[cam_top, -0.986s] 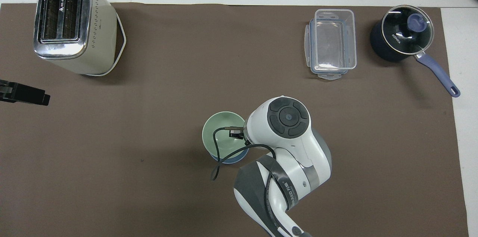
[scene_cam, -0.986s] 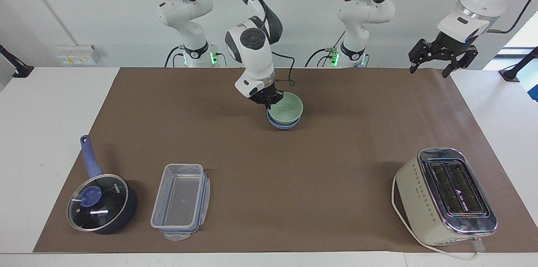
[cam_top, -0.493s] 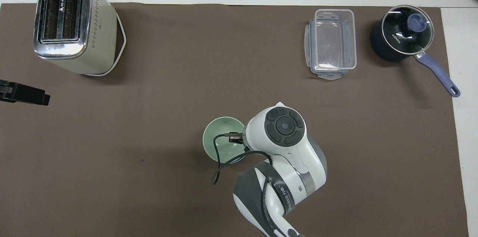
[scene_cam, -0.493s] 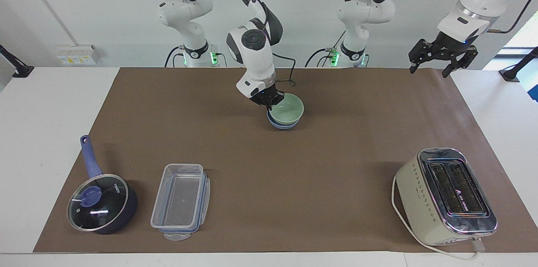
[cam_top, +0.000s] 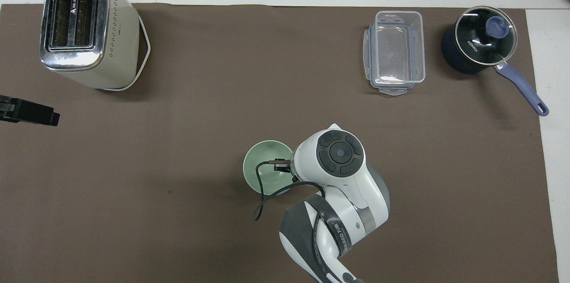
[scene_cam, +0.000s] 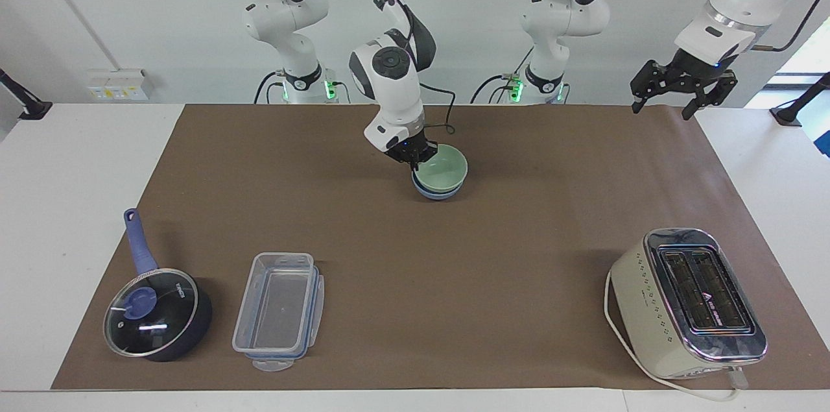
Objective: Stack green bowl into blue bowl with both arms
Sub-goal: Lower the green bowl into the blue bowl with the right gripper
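Green bowl [scene_cam: 443,171] is sitting nested in blue bowl [scene_cam: 438,192] mid-surface, nearer the robots than the toaster [scene_cam: 687,302]. Right claw [scene_cam: 415,157] is pinching the green bowl's rim, fingers together. Left claw [scene_cam: 682,89] is waiting aloft over the mat's [scene_cam: 454,282] corner, fingers apart.

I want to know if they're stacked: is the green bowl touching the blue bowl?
Touching. In the facing view the green bowl sits nested in the blue bowl, with no gap showing between them.
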